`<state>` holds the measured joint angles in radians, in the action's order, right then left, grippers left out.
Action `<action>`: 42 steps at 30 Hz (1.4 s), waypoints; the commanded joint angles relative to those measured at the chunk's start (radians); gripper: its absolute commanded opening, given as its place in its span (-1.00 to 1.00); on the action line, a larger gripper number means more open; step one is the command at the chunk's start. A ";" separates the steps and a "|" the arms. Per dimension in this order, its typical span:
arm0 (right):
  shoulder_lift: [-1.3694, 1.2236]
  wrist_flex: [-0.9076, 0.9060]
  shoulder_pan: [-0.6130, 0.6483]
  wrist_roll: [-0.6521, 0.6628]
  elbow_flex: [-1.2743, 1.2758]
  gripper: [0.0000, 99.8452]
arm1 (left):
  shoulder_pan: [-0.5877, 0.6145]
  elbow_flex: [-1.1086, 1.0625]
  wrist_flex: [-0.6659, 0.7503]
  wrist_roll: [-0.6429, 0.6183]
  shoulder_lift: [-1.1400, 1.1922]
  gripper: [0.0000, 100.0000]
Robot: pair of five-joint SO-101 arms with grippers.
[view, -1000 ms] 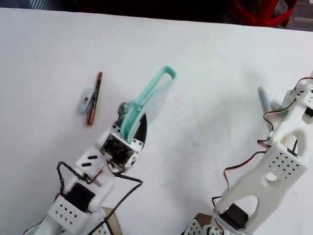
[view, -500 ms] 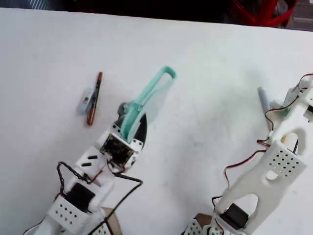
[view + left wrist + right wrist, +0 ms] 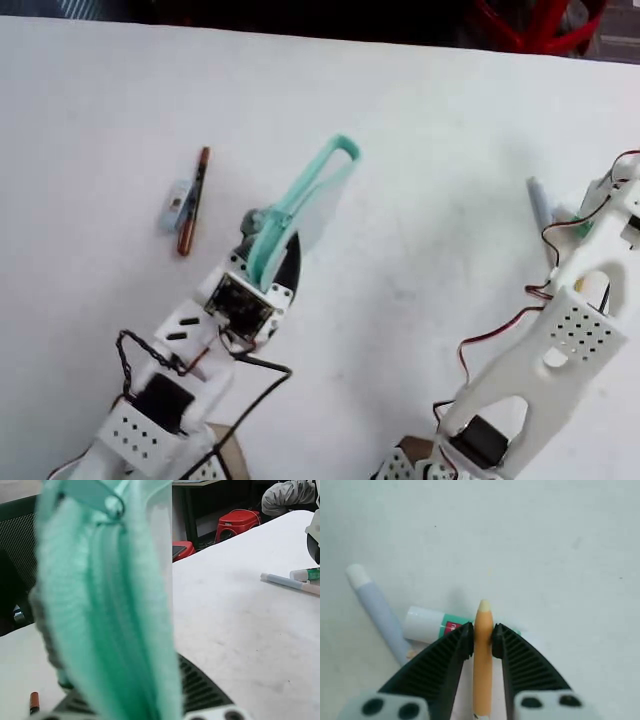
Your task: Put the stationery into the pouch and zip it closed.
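The left tool [image 3: 262, 262] pinches the mint-green pouch [image 3: 300, 205], holding it on edge over the bench [image 3: 420, 150]. The right tool [image 3: 482, 630] is clamped on an orange pencil [image 3: 483, 650] beside a white tube [image 3: 427, 624] and a pale blue pen [image 3: 377, 612]. Farther off, a brown pen [image 3: 192, 203] and a small blue piece [image 3: 175, 206] lie loose, so packing looks barely begun, with zipping still to do.

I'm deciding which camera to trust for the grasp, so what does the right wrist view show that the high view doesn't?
Right wrist view adds: the right gripper shut on an orange pencil, with a white-and-green tube behind it. High view adds: the left gripper holding the green pouch, plus a brown pen and a small blue item side by side. Shared: the pale blue pen; a green bit near it in the high view may be that tube.
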<state>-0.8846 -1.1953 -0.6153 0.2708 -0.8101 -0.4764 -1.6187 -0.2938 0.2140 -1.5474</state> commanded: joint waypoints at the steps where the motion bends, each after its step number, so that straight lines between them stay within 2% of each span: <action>1: 0.013 -0.002 0.019 0.009 -0.040 -0.85 | -0.004 0.015 0.028 0.009 -0.007 -0.95; 14: -0.042 0.027 0.018 0.009 -0.046 -0.86 | 0.004 0.018 0.028 0.008 -0.007 -0.95; 18: -0.036 0.027 0.018 0.009 -0.046 -0.97 | 0.002 0.018 0.028 0.009 -0.007 -0.95; 26: -0.015 0.018 0.021 0.009 -0.046 -0.96 | 0.002 0.018 0.028 0.008 -0.007 -0.95; 33: 0.133 -0.085 0.027 0.006 -0.046 -0.96 | -0.002 0.018 0.028 0.009 -0.007 -0.95; 38: 0.295 -0.168 0.047 -0.100 -0.046 -0.96 | -0.002 0.020 0.026 0.008 -0.007 -0.95; 42: 0.458 -0.254 0.114 -0.124 -0.046 -0.96 | 0.004 0.020 0.026 0.006 -0.007 -0.85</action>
<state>-0.5915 -1.4009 -0.5600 0.1680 -0.8255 -0.4764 -1.6187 -0.2938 0.2140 -1.5474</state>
